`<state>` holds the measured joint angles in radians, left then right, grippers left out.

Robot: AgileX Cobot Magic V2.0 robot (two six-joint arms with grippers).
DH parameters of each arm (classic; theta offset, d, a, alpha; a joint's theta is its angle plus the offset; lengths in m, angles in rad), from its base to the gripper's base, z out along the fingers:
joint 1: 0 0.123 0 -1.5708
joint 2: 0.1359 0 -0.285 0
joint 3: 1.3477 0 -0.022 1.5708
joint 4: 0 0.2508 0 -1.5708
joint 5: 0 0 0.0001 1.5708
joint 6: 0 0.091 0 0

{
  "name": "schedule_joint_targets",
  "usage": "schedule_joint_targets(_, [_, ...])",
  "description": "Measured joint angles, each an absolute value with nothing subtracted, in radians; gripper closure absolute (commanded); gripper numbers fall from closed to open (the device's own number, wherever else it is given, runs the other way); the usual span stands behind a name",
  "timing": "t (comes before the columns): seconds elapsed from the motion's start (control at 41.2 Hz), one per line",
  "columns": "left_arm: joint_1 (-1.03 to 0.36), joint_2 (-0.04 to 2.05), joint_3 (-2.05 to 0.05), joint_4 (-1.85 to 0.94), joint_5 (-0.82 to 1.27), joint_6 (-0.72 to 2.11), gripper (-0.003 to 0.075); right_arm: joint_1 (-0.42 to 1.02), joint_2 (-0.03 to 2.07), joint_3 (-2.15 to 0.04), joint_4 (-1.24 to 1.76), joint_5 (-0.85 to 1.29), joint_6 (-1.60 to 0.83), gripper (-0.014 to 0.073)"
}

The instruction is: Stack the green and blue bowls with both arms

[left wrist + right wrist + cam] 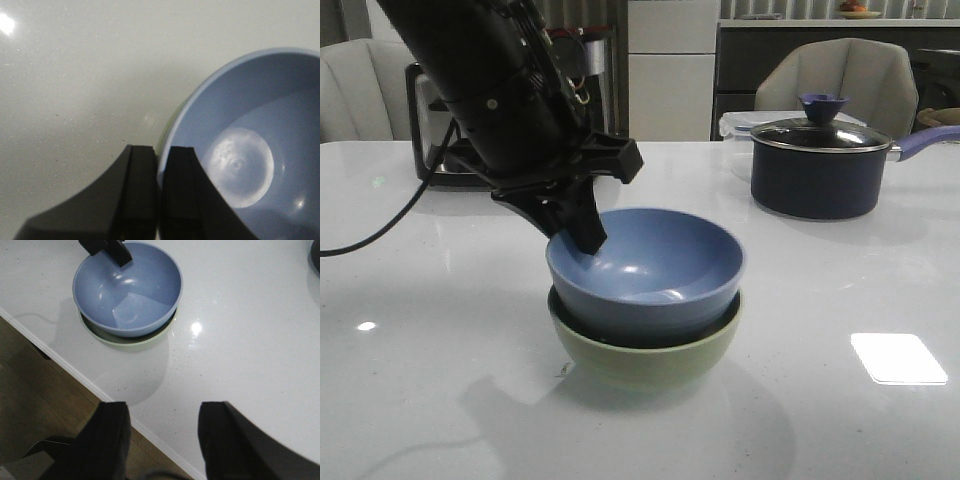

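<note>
Bowls: 2 total, 1 blue bowl (650,268), 1 green bowl (645,360).
Saucepans: 1, dark w/ lid (817,168).
Lids: 1, on the saucepan.
Grippers seen: 2, left gripper (582,232), right gripper (162,440).
Chairs: 2 behind table, 1 at far left (355,88), 1 at right (840,78).
Tables: 1, white top (440,380).
Cables: 1, thin, black (380,230).

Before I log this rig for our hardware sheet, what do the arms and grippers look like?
Left arm: bulky, matte black, small wires near the wrist. Left gripper: flat, black, wedge-shaped fingers. Right gripper: black fingers with broad dark pads. No markings visible.
</note>
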<state>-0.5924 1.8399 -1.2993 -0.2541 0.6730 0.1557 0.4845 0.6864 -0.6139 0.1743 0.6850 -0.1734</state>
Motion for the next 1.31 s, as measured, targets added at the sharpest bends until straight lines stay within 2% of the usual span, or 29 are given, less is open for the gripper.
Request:
schedule_joint_targets(0.219, [-0.592, 1.862, -1.299, -0.253, 0.673, 0.156, 0.0607, 0.485, 0.686, -0.614, 0.174, 0.685, -0.173, 0.0158])
schedule_joint_targets(0.291, [-0.592, 1.862, -1.299, -0.253, 0.673, 0.156, 0.0532, 0.485, 0.686, -0.614, 0.174, 0.685, -0.173, 0.0158])
schedule_joint_targets(0.413, [-0.592, 1.862, -1.299, -0.253, 0.673, 0.156, 0.0345, 0.485, 0.686, -0.614, 0.174, 0.685, -0.173, 0.0158])
schedule_joint_targets(0.486, [-0.592, 1.862, -1.299, -0.253, 0.675, 0.156, 0.0285, 0.485, 0.686, -0.614, 0.174, 0.685, -0.173, 0.0158])
schedule_joint_targets(0.68, [-0.592, 1.771, -1.299, -0.227, 0.697, 0.156, 0.0285, 0.485, 0.686, -0.614, 0.174, 0.685, -0.173, 0.0158])
schedule_joint_targets(0.874, [-0.592, 1.562, -1.280, -0.152, 0.748, 0.156, 0.0285, 0.485, 0.686, -0.614, 0.174, 0.685, -0.173, 0.0158])
schedule_joint_targets(1.312, [-0.592, 1.019, -0.952, -0.014, 0.847, 0.107, 0.0285, 0.485, 0.686, -0.614, 0.174, 0.685, -0.173, 0.0158])
